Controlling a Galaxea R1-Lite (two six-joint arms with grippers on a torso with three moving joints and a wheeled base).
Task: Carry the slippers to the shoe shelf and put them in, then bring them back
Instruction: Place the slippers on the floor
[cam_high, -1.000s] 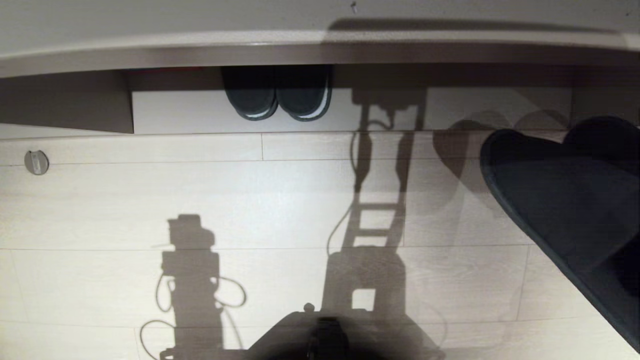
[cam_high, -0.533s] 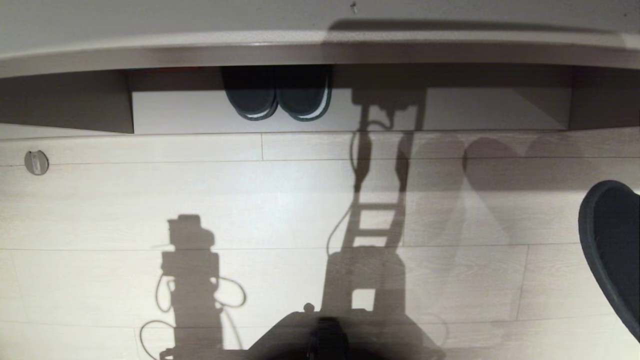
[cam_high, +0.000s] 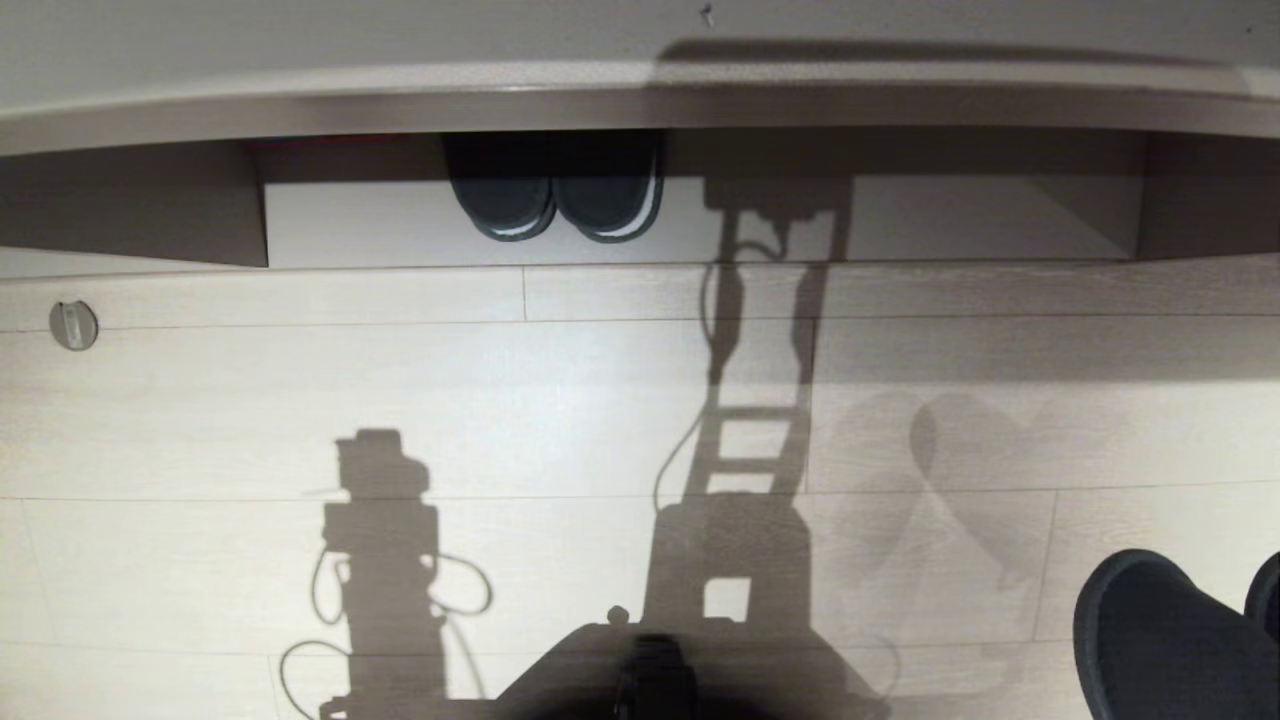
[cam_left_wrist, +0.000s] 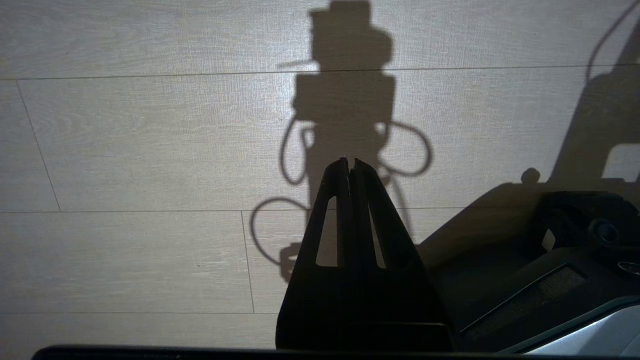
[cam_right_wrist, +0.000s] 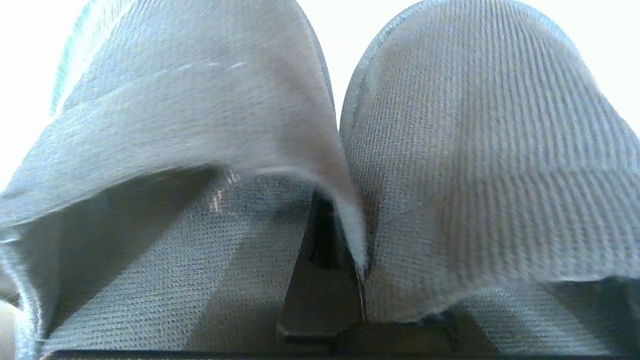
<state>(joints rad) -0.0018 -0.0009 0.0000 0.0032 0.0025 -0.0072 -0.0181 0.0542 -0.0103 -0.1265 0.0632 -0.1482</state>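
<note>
Pale wood floor (cam_high: 300, 400): wide laminate planks, crossed by robot shadows.
Shoe shelf (cam_high: 900, 215): low, long recess along the far wall, pale base, dark edging.
Darker pair (cam_high: 555, 195): inside the shelf, left of centre, white sole edges showing.
Slippers (cam_right_wrist: 450, 165): grey ribbed fabric, side by side, filling the right wrist view; dark undersides low at the right edge of the head view, near the robot, well apart from the shelf.
Right gripper (cam_right_wrist: 325, 260): jaws clenched on the slippers where the two meet.
Left gripper (cam_left_wrist: 351, 165): over bare floor, jaws pressed together, grasping nothing.
</note>
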